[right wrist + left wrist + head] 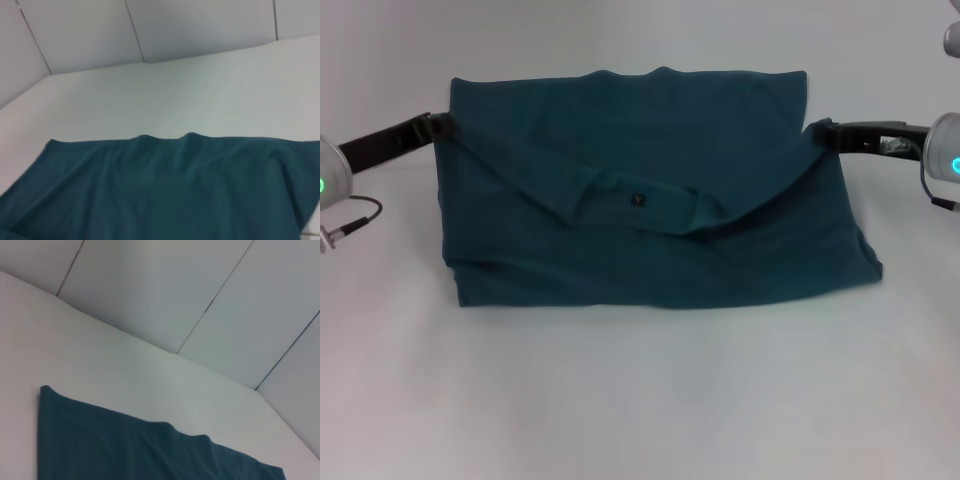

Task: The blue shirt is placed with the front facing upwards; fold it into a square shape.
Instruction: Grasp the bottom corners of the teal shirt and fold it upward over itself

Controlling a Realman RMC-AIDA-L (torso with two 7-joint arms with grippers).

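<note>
Lying mid-surface: one blue shirt [650, 200], folded into wide band, neck label [637, 198] facing up near centre. Far edge straight, with small bumps near middle; near edge sags lower toward left corner. Left pincer [442, 126] at shirt's far-left corner, right pincer [822, 133] at right edge; both gripping cloth. White surface [640, 400] bare on all sides of shirt, widest stretch on near side. Panelled wall [200, 290] beyond far edge. Count: one shirt, two pincers.
</note>
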